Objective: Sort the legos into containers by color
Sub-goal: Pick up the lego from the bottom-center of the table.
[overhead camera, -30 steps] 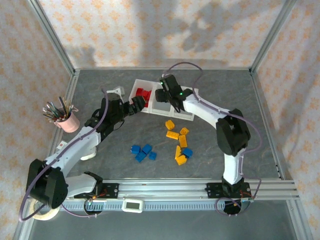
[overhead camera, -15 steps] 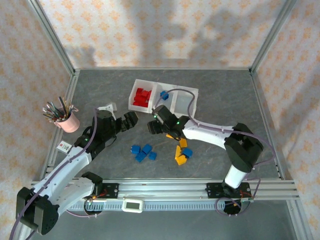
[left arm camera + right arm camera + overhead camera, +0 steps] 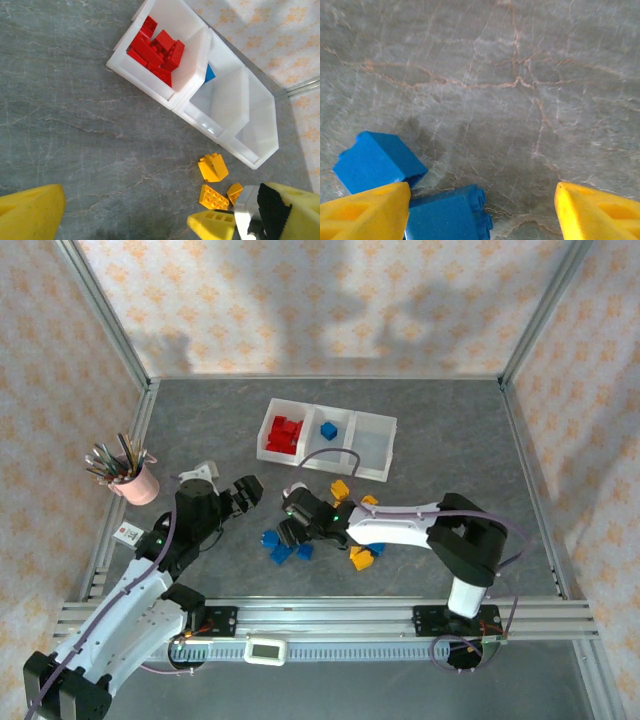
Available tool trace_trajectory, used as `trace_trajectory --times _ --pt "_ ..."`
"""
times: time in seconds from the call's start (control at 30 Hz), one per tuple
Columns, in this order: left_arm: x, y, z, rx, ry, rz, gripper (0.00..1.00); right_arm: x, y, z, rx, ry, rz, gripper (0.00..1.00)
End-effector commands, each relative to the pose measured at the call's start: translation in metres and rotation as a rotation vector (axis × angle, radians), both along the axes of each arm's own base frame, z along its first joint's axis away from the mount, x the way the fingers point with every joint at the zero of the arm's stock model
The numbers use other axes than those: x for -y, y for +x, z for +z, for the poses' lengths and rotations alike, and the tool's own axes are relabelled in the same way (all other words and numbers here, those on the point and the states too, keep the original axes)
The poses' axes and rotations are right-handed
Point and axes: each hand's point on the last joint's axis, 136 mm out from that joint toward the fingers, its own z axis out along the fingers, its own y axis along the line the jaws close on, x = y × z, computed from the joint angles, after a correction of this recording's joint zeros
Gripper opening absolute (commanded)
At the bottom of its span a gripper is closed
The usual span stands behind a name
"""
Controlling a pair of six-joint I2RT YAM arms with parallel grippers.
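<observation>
A smooth grey table, veined like marble. Toward its far side stand three translucent white bins, rectangular, open-topped and joined in one row. The left bin holds a heap of red legos and the middle bin holds a single blue lego.

The right gripper hangs low over the middle of the table. Its yellow plastic fingers are wide apart with nothing between them. A cluster of loose blue legos lies just below and beside it; in the right wrist view, two of them sit just beside one finger.

The left gripper is near that cluster, on its left, jaws fully apart and holding nothing.

Yellow-orange legos lie scattered to the right of the blue ones, some between them and the bins. All the legos are small, blocky and studded.
</observation>
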Motion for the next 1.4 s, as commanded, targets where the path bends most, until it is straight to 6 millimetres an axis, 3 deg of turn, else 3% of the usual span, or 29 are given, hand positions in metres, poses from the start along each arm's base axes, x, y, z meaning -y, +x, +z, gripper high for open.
trace_trajectory --times 0.0,0.17,0.37,0.7,1.0,1.1,1.37 --pt "-0.010 -0.005 -0.009 -0.030 0.023 0.041 0.99 -0.006 0.008 -0.001 0.029 -0.012 -0.023 0.77" --pt "-0.012 -0.005 -0.009 -0.027 0.029 0.052 0.99 -0.008 0.010 -0.013 0.017 -0.054 -0.025 0.78" --pt "-0.015 -0.006 -0.008 -0.024 0.043 0.060 0.99 -0.011 -0.001 -0.026 -0.015 -0.066 0.017 0.78" --pt "-0.013 -0.004 -0.008 -0.026 0.039 0.056 0.99 0.005 -0.004 -0.031 -0.009 -0.101 -0.008 0.74" --pt "-0.012 -0.004 -0.006 -0.026 0.032 0.051 0.99 0.022 0.002 -0.007 0.030 -0.065 -0.072 0.72" --pt "-0.012 -0.004 -0.004 -0.020 0.032 0.054 0.99 0.017 -0.005 0.000 0.036 -0.045 -0.021 0.75" --pt "-0.016 -0.006 -0.007 -0.019 0.032 0.073 0.99 0.006 -0.007 -0.010 -0.037 -0.003 -0.091 0.83"
